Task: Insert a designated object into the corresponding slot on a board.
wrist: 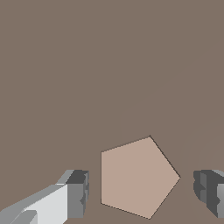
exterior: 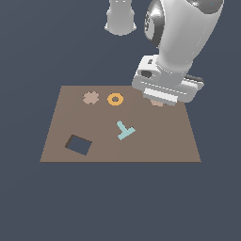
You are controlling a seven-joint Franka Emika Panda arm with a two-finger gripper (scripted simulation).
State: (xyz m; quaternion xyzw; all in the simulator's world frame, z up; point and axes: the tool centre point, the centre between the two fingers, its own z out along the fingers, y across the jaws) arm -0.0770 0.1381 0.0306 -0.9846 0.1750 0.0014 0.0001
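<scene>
pentagon block point(wrist: 136, 177) flat on board point(wrist: 87, 65), between spread gripper point(wrist: 144, 190) fingers, seemingly untouched

Pentagon block point(wrist: 138, 177) on board point(wrist: 87, 65)

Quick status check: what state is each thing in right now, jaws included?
Gripper: jaws open, one on each side of the pentagon block, not touching it.
Pentagon block: lying flat on the board, not gripped.
Board: flat.
Rectangular cut-out: empty.
Cog piece, orange ring, teal piece: flat on the board.
</scene>
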